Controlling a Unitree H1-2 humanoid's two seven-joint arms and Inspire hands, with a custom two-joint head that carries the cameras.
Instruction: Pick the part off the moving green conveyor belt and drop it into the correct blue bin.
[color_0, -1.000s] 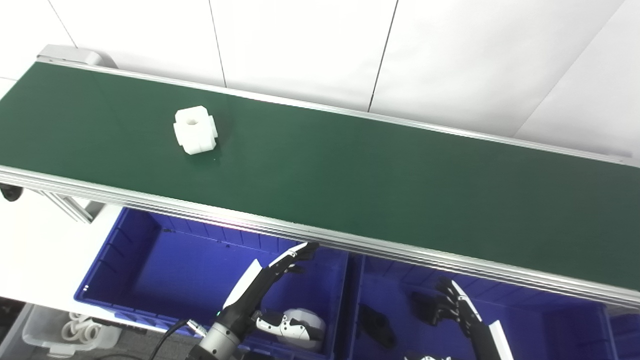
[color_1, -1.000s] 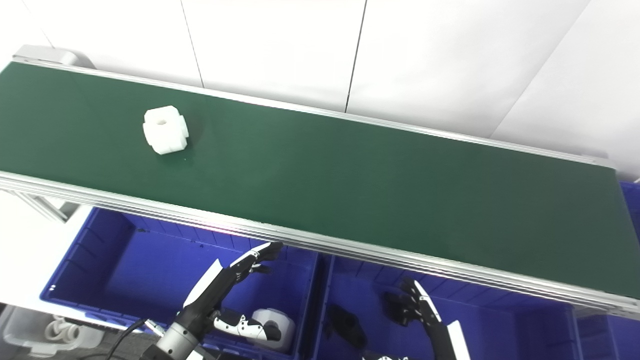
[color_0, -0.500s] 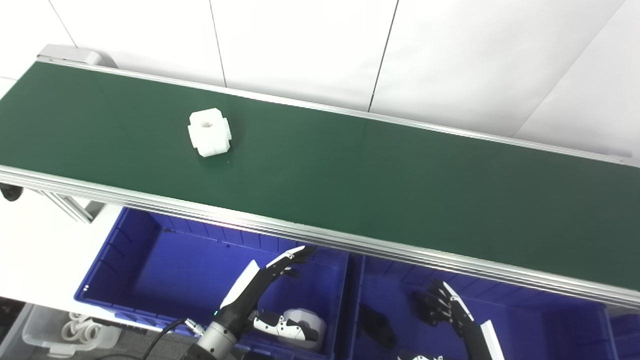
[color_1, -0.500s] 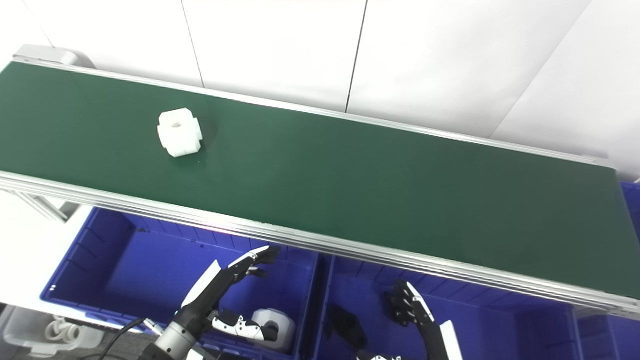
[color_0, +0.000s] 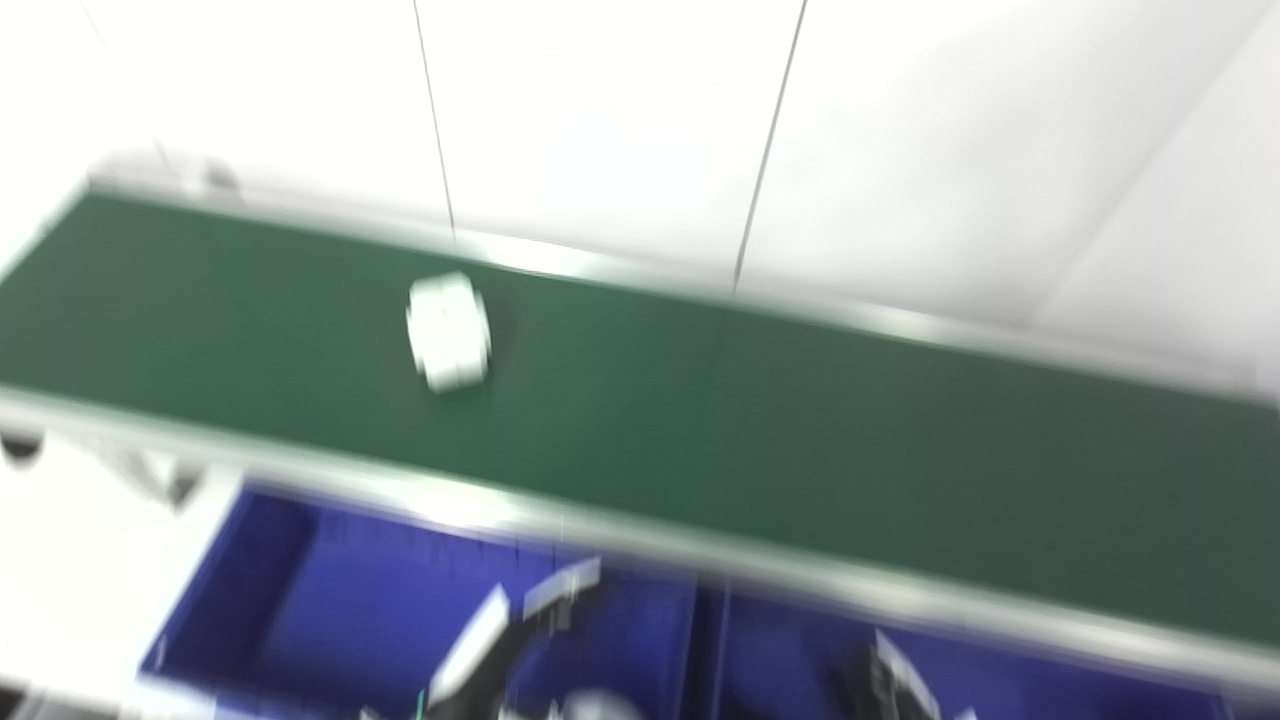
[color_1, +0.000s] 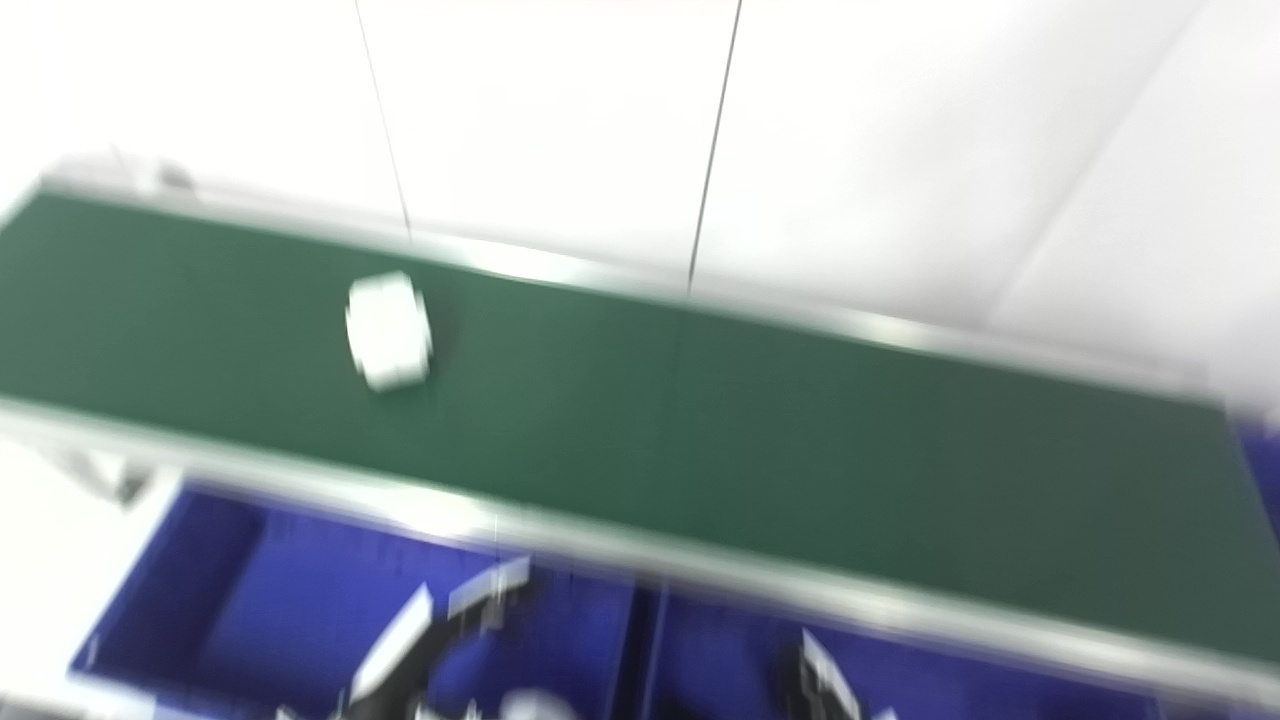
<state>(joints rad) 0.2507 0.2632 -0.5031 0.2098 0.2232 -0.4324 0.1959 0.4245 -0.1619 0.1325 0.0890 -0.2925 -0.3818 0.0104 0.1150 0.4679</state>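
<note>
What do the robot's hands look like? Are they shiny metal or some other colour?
The picture is blurry, so only a little shows. The left hand looks black with flat white panels on top, sticking up over a blue bin. The right hand is also dark with a white strip, low at the picture's edge. No shiny metal shows on either. Cables and markings are too smeared to make out.

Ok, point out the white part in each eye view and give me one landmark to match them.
Left eye view: white part lies on the green belt, left of centre, blurred.
Right eye view: white part lies on the belt, further left in the picture.
Shared landmark: the dark wall seam that meets the belt's far edge, right of the part.
</note>
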